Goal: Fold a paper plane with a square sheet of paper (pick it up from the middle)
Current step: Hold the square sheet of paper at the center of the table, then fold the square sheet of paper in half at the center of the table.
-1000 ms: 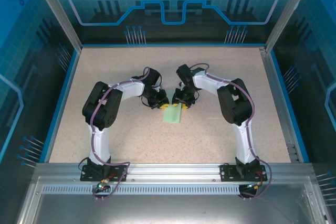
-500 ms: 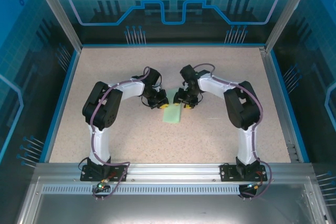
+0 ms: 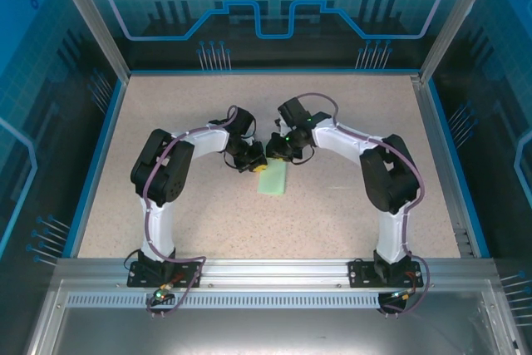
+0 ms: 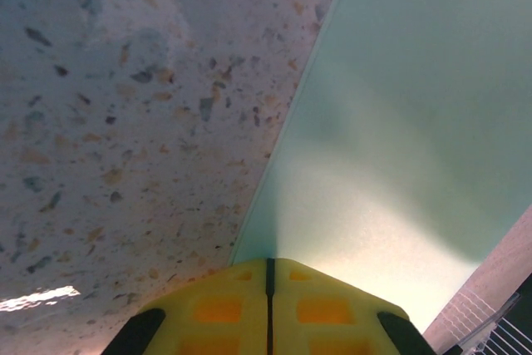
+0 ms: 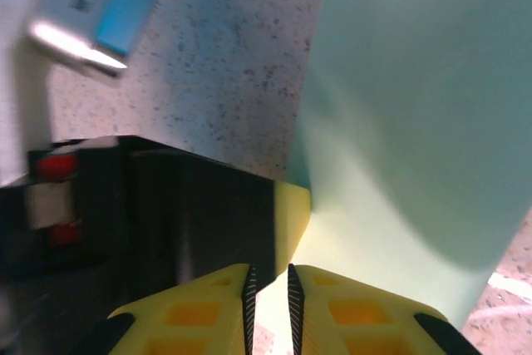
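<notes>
Overhead, the folded sheet of paper (image 3: 273,180) lies mid-table (image 3: 191,114), its far part under the right gripper: the left gripper (image 3: 260,165) is partway along the left edge and the right gripper (image 3: 278,152) is just beside it. Since a second ago the right gripper has shifted left, closer to its partner, and the sheet has stayed put.

From the left wrist, the yellow fingers (image 4: 224,309) are pressed together on the sheet's near edge, and the green sheet spreads away up and right.

From the right wrist, the fingers (image 5: 349,313) stand almost together, with the sheet lying flat below them.
</notes>
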